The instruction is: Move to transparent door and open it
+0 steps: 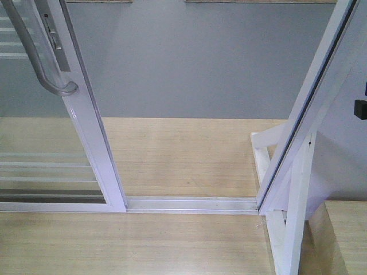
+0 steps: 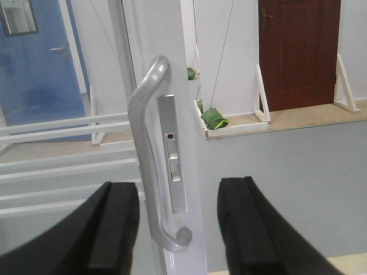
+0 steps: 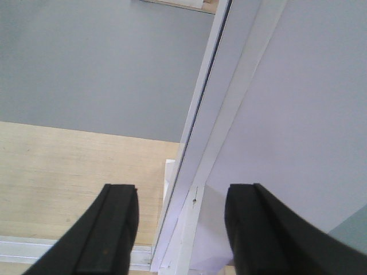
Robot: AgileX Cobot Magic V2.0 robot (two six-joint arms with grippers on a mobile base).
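Two grippers: both spread, clamping nothing
Left gripper (image 2: 178,223): fingers either side of the grey handle (image 2: 150,160), not touching
Right gripper (image 3: 180,229): before the door-frame post (image 3: 229,114)
Transparent door (image 1: 86,114): at left, gap beside it over the floor track (image 1: 192,203)

Pale wooden floor (image 1: 172,154) meets grey flooring (image 1: 189,63); a dark red door (image 2: 298,51) and blue door (image 2: 37,63) stand beyond
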